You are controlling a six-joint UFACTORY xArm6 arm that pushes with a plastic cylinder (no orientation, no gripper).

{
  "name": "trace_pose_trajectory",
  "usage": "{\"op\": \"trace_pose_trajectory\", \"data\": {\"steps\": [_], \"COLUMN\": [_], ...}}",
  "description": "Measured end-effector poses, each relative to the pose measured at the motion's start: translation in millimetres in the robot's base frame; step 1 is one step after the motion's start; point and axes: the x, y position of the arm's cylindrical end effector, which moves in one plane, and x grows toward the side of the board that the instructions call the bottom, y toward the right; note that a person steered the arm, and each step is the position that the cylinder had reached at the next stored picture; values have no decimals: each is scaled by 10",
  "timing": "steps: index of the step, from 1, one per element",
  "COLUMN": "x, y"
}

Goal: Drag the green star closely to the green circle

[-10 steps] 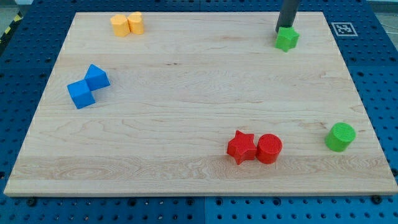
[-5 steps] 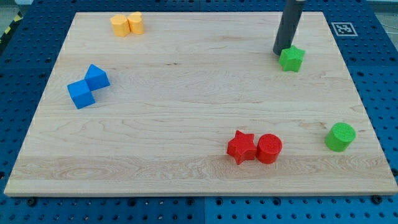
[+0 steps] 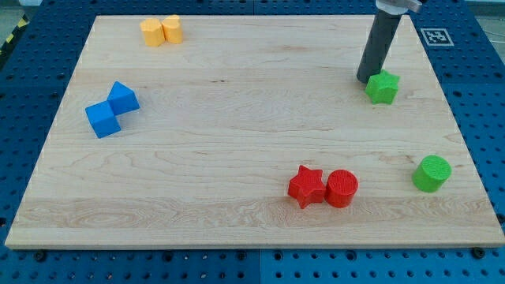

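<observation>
You're seeing my tip [image 3: 366, 80] touching the green star [image 3: 383, 87] at its upper left, at the bench's [image 3: 237, 118] right, well above the green circle [image 3: 432, 173]. No end effector jaws here. Two green, two red, two blue, two yellow blocks are lying there.

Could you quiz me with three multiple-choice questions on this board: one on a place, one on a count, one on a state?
1. Where is the green star?
A. near the view's top right
B. at the bottom left
C. in the middle

2. How many red blocks are there?
A. one
B. two
C. three

3. How do my tip and the star stand?
A. far apart
B. tip right against the star's upper left
C. tip on the green circle

Answers: 1 A, it sits by the top right corner. 2 B, a red star and a red circle. 3 B, the rod's end meets the star's left edge.
</observation>
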Motion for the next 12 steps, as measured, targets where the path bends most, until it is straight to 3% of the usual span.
{"op": "trace_pose_trajectory", "data": {"steps": [4, 6, 12], "x": [192, 527, 757], "y": [411, 448, 698]}}
